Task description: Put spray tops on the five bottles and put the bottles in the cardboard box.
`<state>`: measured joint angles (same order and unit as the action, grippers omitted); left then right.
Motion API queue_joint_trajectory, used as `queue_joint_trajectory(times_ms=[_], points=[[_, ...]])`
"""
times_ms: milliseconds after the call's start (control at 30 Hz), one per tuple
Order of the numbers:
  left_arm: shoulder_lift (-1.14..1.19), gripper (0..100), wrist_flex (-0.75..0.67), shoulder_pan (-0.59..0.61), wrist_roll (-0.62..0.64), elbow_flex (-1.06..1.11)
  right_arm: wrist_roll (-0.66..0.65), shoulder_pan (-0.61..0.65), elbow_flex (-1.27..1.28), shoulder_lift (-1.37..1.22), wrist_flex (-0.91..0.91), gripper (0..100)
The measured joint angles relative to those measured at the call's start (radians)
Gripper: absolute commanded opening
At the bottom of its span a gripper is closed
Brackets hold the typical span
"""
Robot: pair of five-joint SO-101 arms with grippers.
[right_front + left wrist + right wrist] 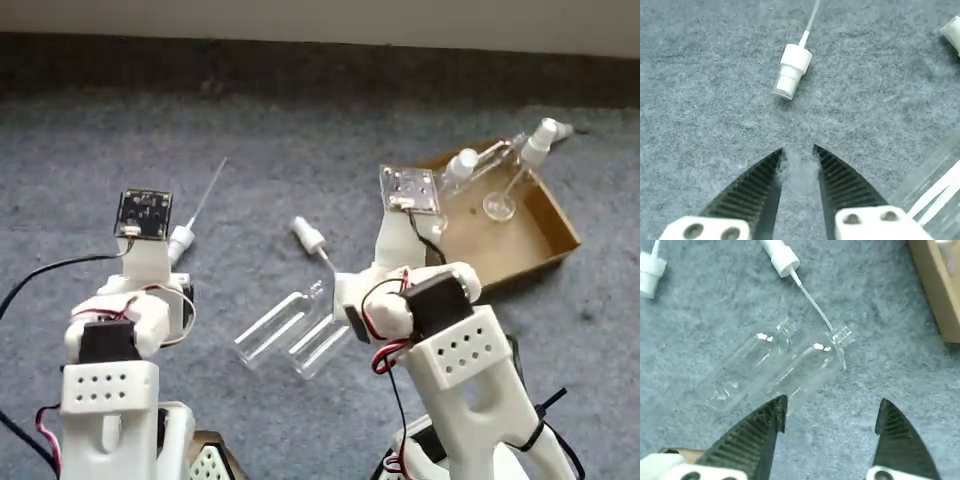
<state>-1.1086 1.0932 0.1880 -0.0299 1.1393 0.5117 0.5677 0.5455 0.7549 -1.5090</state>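
Two clear, topless bottles (747, 372) (812, 367) lie side by side on the grey carpet, also seen from above (290, 330). My right gripper (832, 407) hangs open just over the bottle nearer the box, with nothing between its fingers. A white spray top (780, 255) lies past the bottle necks, its thin tube reaching one neck. Another spray top (792, 70) lies in front of my left gripper (799, 150), which is open by a narrow gap and holds nothing. The cardboard box (555, 225) at the right holds bottles with spray tops (540, 135).
The left arm (130, 300) and the right arm (440, 320) stand side by side near the front edge. The box wall (935, 285) is close to the right gripper. A dark strip runs along the back of the carpet (300, 60).
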Motion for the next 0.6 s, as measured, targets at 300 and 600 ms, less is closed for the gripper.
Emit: queue_joint_trajectory(times_ms=[300, 600], points=[[-0.290, 5, -0.006, 0.025, 0.000, 0.117, 0.259, 0.003, 0.146, -0.003, 0.158, 25.6], [-0.344, 5, -0.006, 0.025, 0.000, 0.130, 0.264, 0.011, 0.359, -0.006, 0.384, 25.6]])
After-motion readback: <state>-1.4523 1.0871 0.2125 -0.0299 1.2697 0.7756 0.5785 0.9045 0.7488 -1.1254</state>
